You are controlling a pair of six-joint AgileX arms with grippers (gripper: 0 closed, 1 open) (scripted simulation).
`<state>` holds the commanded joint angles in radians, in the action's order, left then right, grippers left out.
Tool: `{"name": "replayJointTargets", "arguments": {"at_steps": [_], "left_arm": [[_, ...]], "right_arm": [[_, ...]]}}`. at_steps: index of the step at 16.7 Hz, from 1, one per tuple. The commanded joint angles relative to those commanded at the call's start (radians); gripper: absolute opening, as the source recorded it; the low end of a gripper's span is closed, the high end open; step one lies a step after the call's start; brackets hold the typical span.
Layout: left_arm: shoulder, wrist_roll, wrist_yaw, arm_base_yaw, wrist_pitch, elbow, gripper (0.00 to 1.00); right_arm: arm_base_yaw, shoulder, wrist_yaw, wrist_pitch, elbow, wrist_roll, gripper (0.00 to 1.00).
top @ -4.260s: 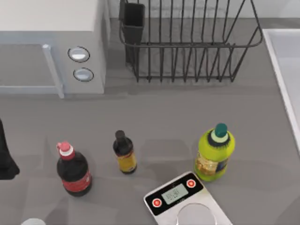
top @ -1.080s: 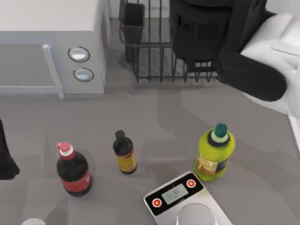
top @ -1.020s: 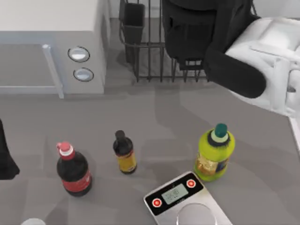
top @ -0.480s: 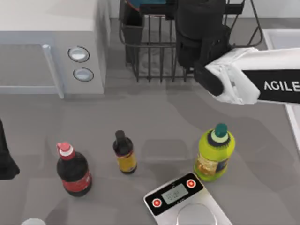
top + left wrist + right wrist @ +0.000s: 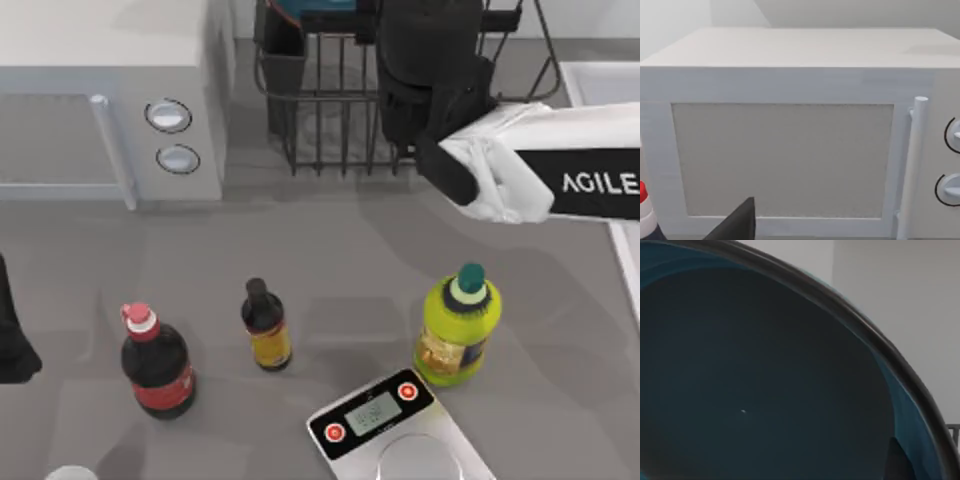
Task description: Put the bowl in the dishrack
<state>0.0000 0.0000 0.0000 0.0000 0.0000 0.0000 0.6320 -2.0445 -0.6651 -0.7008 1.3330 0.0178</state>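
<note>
Dishrack point(image 5: 330, 110) at table's far edge; right claw's grip unclear, bowl point(image 5: 765, 380) close.

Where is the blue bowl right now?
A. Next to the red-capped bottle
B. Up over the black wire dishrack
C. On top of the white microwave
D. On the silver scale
B: a teal sliver of the bowl shows above the dishrack, where the right arm reaches.

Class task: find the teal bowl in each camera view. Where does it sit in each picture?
Top view: bowl at the top edge, over the dishrack.
Left wrist view: faces the microwave instead.
Right wrist view: the bowl's inside, close up.
Shared landmark: the microwave, in the top and left wrist views.
</note>
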Motion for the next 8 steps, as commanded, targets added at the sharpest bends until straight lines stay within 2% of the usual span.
{"name": "replayJointTargets", "arguments": {"at_steps": [8], "left_arm": [[0.000, 0.000, 0.000, 0.000, 0.000, 0.000, 1.00]], "right_arm": [[0.000, 0.000, 0.000, 0.000, 0.000, 0.000, 0.83]]}}
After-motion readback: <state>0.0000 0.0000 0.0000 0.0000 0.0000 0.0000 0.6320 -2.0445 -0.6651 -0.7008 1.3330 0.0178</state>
